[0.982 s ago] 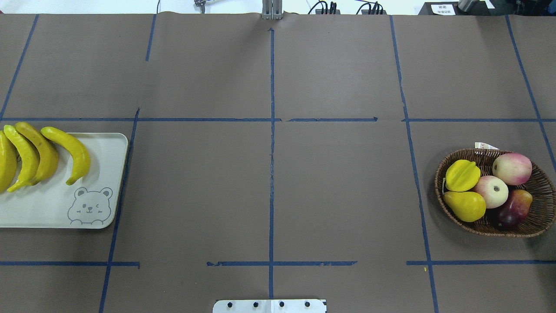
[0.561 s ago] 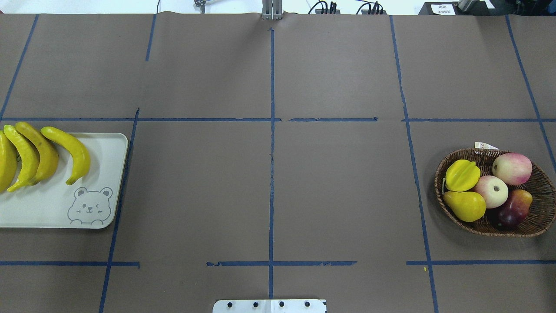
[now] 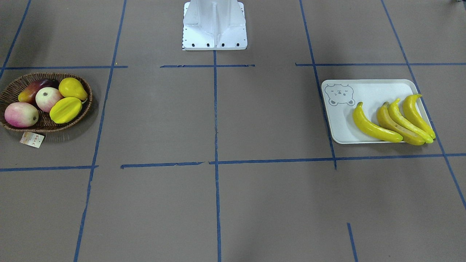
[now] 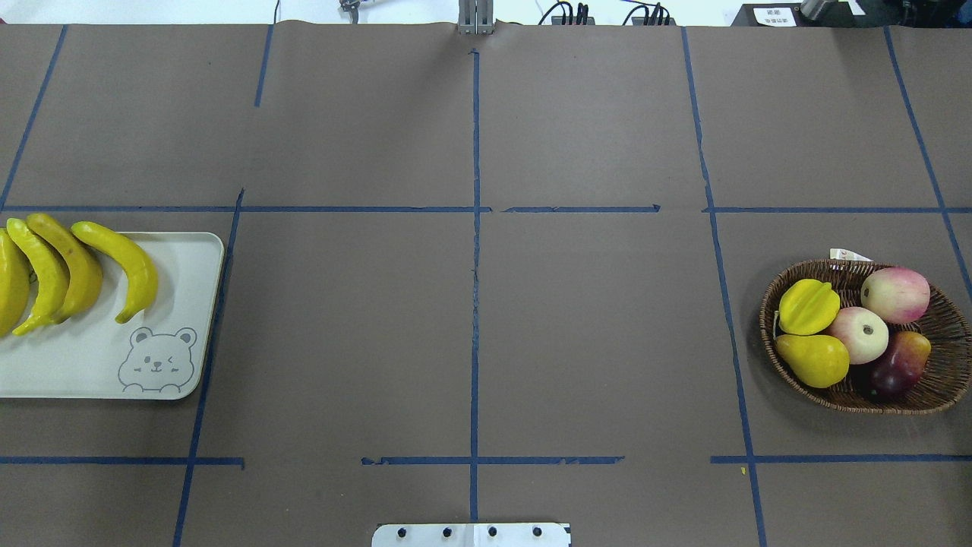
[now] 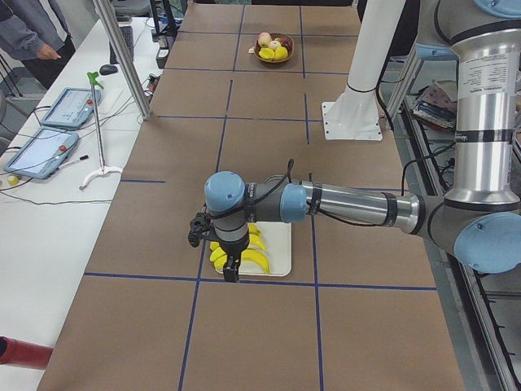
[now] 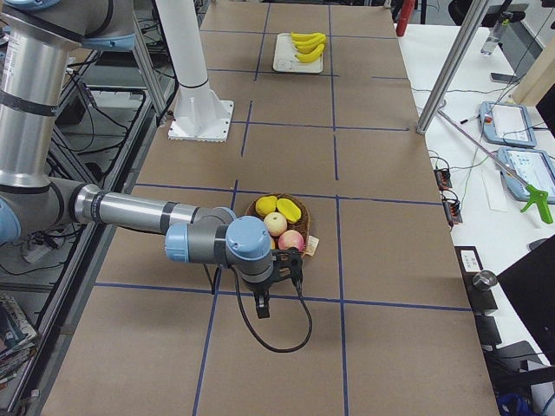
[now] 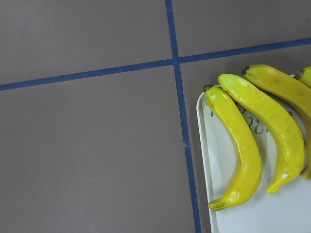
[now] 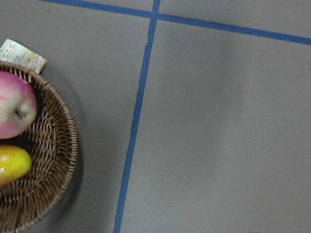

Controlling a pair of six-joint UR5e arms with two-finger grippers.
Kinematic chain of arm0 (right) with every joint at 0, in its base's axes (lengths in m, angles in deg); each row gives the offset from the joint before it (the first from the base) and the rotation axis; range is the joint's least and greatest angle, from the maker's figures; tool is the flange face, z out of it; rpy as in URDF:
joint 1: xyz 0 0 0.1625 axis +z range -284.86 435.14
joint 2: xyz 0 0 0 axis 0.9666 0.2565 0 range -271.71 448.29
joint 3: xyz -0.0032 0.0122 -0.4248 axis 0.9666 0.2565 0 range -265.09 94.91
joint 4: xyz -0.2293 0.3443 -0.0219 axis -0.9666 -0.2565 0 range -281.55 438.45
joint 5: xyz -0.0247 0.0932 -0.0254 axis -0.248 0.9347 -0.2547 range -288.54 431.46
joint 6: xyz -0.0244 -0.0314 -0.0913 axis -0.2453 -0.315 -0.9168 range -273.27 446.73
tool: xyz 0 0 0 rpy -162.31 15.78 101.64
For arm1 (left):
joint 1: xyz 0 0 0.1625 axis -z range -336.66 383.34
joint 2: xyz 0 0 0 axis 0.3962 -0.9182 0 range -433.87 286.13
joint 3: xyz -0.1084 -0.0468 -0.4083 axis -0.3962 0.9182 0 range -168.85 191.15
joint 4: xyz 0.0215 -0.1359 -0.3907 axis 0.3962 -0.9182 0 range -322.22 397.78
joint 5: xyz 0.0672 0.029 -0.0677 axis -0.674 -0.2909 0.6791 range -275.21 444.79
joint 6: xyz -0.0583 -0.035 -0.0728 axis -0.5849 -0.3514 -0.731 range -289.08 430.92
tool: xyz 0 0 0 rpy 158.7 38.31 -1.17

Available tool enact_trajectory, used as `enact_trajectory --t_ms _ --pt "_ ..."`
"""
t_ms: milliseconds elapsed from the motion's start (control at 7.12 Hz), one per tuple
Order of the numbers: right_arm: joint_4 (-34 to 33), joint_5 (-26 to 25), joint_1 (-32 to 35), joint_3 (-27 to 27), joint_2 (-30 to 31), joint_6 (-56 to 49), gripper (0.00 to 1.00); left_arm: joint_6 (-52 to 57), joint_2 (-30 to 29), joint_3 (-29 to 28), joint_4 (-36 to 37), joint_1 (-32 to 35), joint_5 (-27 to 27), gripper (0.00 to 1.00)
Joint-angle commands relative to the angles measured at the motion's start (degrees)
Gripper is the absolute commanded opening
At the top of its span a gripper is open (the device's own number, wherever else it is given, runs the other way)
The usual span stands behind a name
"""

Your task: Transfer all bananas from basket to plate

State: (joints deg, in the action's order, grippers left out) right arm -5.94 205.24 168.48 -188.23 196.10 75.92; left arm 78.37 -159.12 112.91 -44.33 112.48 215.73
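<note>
Plainly, we see all four bananas [image 3: 371, 128] lying side by side on the plate [image 3: 371, 91]. They crowd the end away from its bear print, and some of their ends reach past the rim. The basket [image 3: 51, 126] sits well apart at the table's other end. It holds other fruit (a pear [image 3: 72, 88], a ridged yellow fruit [image 3: 65, 110], two pinkish apples [image 3: 21, 114] and a dark red fruit [image 3: 32, 91]). Its paper tag [image 3: 32, 139] lies on the table just beside the rim. The left gripper [image 5: 231, 269] hangs above the plate's banana end, and the right gripper [image 6: 261, 305] hangs just beside the basket. Both show only in the side views, so we cannot tell whether their fingers are spread or pressed together.
</note>
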Motion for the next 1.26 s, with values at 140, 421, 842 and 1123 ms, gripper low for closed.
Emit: enact_trajectory --t_ms 140,421,842,1123 --pt "-10.35 -2.12 -1.41 -7.06 -2.25 2.81 1.00 0.29 4.03 3.42 -0.14 -0.02 -0.16 1.00" --pt "-9.75 -1.77 -1.41 -7.51 -1.64 2.72 1.00 0.47 5.54 4.06 -0.06 -0.11 -0.43 1.00" --pt "-9.74 -1.77 -1.50 -7.52 -1.64 2.63 1.00 0.38 5.54 3.88 0.03 -0.11 -0.51 1.00" --pt "-9.74 -1.77 -1.50 -7.52 -1.64 2.63 1.00 0.38 5.63 3.97 0.03 -0.02 -0.43 1.00"
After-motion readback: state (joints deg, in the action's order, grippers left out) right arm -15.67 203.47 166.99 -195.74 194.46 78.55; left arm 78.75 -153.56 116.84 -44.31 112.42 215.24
